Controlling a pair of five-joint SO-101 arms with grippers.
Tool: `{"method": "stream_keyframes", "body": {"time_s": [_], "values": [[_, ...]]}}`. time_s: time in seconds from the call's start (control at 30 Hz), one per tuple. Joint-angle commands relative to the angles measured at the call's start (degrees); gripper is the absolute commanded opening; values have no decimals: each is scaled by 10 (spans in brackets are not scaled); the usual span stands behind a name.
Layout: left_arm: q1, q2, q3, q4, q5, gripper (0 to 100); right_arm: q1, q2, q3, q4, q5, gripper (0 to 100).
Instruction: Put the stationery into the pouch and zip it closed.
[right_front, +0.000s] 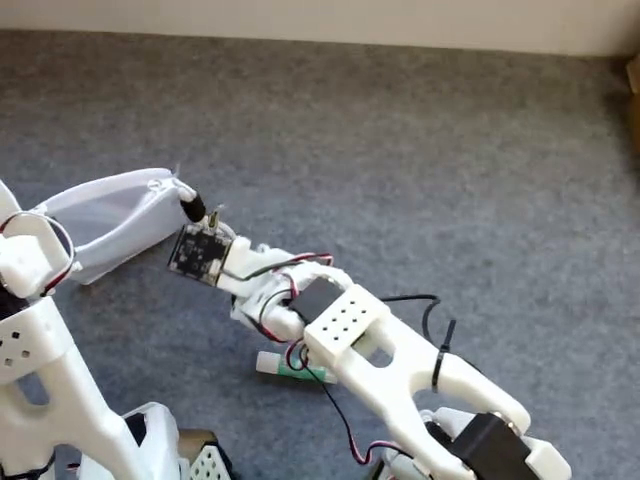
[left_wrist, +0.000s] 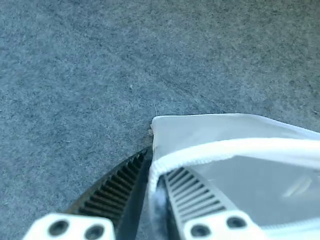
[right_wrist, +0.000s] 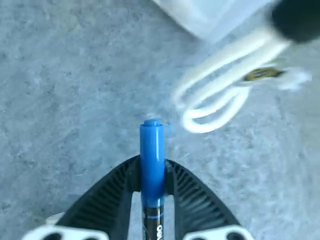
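A translucent white pouch (right_front: 115, 222) lies on the grey carpet at the left. My left gripper (left_wrist: 152, 162) is shut on the pouch's (left_wrist: 240, 155) white-trimmed edge. My right gripper (right_wrist: 152, 167) is shut on a blue pen (right_wrist: 152, 150), which points at the pouch's corner (right_wrist: 215, 15) from a short way off. A white cord loop (right_wrist: 215, 100) and a small zipper tag (right_wrist: 262, 74) lie between the pen and the pouch. A dark rounded object (right_front: 192, 208) sits at the pouch's right end. A white and green stick (right_front: 290, 368) lies on the carpet under the right arm (right_front: 345, 325).
Grey carpet (right_front: 420, 150) stretches open to the back and right. A pale wall strip (right_front: 300, 20) runs along the far edge. The left arm's white body (right_front: 40, 370) stands at the front left, close to the pouch.
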Motion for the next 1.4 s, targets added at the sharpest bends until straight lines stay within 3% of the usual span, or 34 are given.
{"method": "stream_keyframes", "body": {"time_s": [0.0,0.77,1.0,1.2,1.37], "values": [[18,0,7,-3,3,7,33,-28,-7,-51,-53,4],[46,0,11,-3,-13,7,100,-29,-8,-145,-273,4],[46,0,11,-3,-13,7,100,-39,-8,-155,-281,4],[46,0,11,-3,-13,7,99,-178,34,-170,-280,4],[46,0,12,-3,-13,7,97,-291,120,-248,-280,4]]}}
